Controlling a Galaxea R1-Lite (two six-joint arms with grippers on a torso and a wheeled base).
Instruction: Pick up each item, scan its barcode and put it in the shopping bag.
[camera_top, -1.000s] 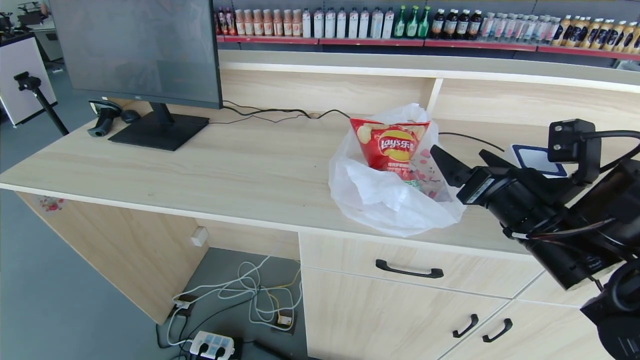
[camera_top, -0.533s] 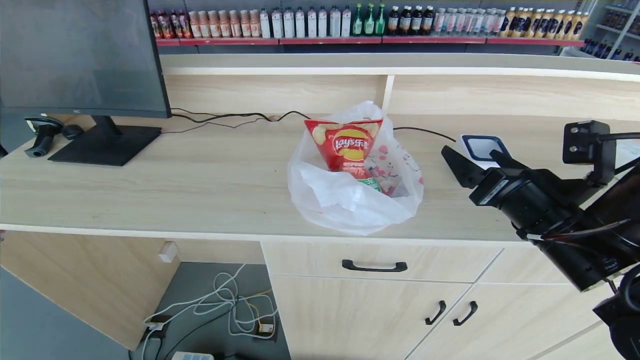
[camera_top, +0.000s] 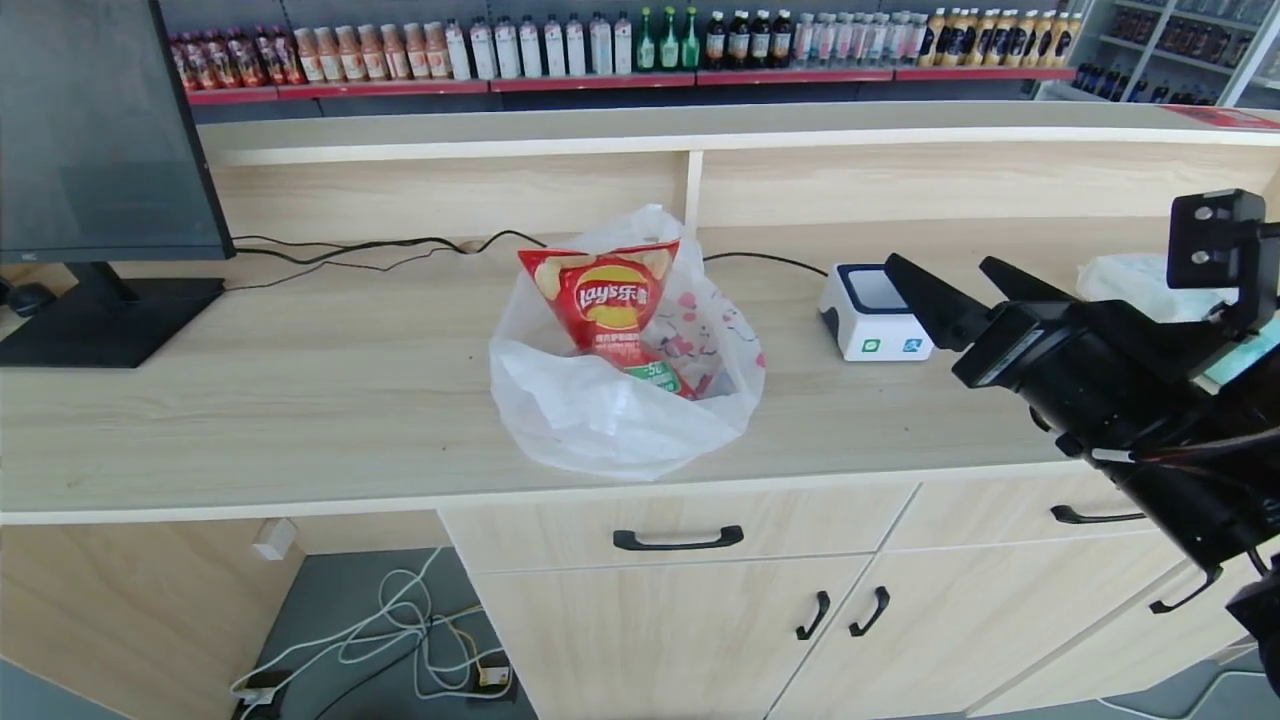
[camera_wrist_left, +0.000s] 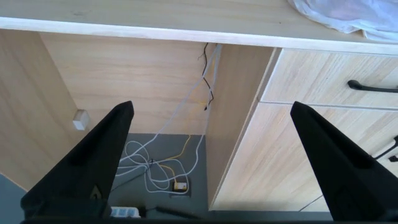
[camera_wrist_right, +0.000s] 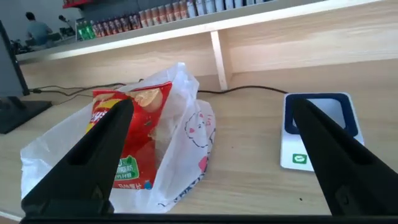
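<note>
Left wrist view: left hand (camera_wrist_left: 211, 106) spread

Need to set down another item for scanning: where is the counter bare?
The widest bare patch of counter lies between the monitor stand and the shopping bag, in front of the cables. A narrower gap separates the bag from the scanner. It is crowded right of the scanner, where the right gripper hovers, jaws open, near a white packet.
</note>
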